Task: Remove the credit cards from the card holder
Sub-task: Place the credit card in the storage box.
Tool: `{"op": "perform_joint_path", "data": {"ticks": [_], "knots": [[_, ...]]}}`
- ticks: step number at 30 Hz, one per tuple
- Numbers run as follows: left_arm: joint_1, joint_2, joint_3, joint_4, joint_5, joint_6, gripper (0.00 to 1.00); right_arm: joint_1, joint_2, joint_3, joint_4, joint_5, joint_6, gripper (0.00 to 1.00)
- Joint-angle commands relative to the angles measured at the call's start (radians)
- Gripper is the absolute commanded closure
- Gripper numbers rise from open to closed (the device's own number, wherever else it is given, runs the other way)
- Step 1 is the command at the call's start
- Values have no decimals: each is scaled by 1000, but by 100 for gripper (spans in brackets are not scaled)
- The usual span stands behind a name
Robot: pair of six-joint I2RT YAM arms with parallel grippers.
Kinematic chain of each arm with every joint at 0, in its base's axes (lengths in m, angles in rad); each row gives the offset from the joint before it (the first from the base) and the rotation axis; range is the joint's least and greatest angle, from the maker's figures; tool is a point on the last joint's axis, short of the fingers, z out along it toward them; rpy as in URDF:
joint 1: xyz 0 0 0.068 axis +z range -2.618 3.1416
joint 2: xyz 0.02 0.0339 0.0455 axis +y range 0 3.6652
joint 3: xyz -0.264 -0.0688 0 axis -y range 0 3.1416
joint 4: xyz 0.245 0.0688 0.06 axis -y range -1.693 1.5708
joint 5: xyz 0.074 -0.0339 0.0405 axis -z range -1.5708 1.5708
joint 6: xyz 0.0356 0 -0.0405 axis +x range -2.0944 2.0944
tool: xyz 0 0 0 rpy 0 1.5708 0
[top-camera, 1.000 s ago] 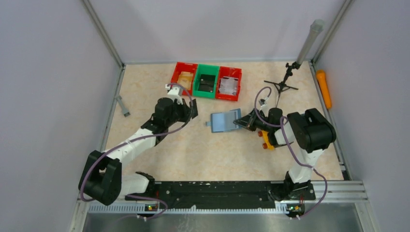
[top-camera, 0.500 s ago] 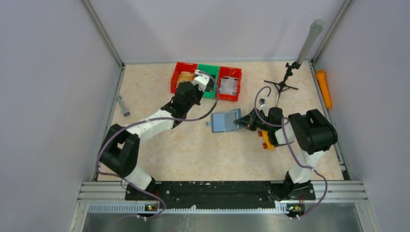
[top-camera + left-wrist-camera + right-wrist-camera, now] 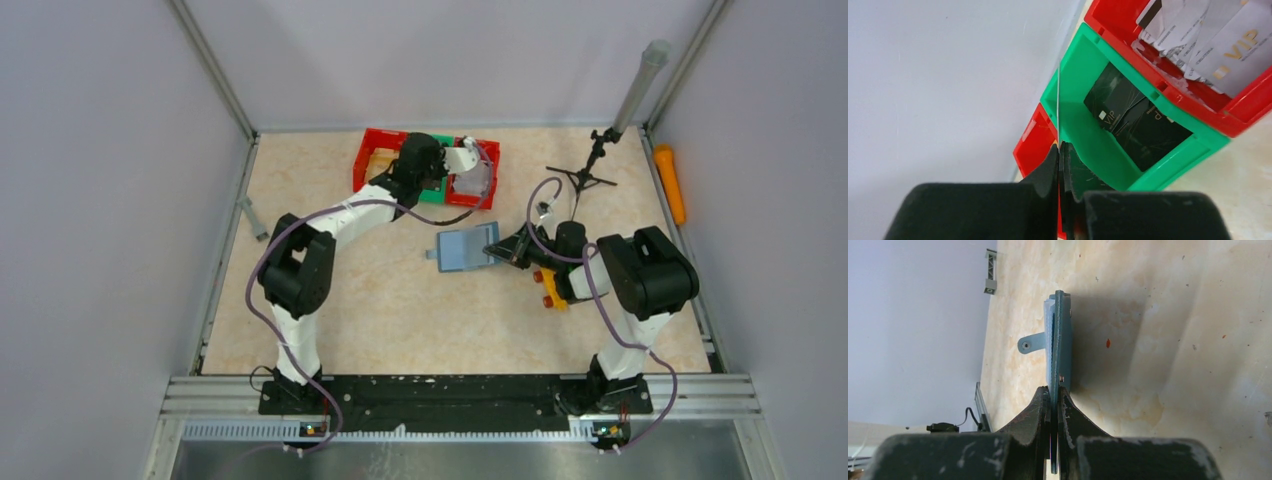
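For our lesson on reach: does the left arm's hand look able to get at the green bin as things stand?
Probably yes. The left hand, shut on a credit card, hangs close to the green bin, which is open-topped and holds only flat black cards; nothing covers it.

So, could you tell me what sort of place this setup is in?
Probably a robotics lab test cell, not a home or shop: plain panel walls on aluminium framing enclose a small table, with a left arm and right arm bolted to a rail at its near edge.
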Motion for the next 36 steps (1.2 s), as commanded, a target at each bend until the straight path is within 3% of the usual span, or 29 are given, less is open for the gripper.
{"op": "perform_joint_path", "data": {"ticks": [1,16,28,36], "knots": [[-5,81,120,-83,-35,195,100,6,-28,-2,97,-12,17,100],[4,353,366,-215,-135,340,100,5,19,-12,210,-38,84,100],[48,428,393,-148,-99,409,95,4,48,-9,237,-40,98,100],[50,406,351,-117,-70,421,63,5,59,-3,242,-44,106,100]]}}
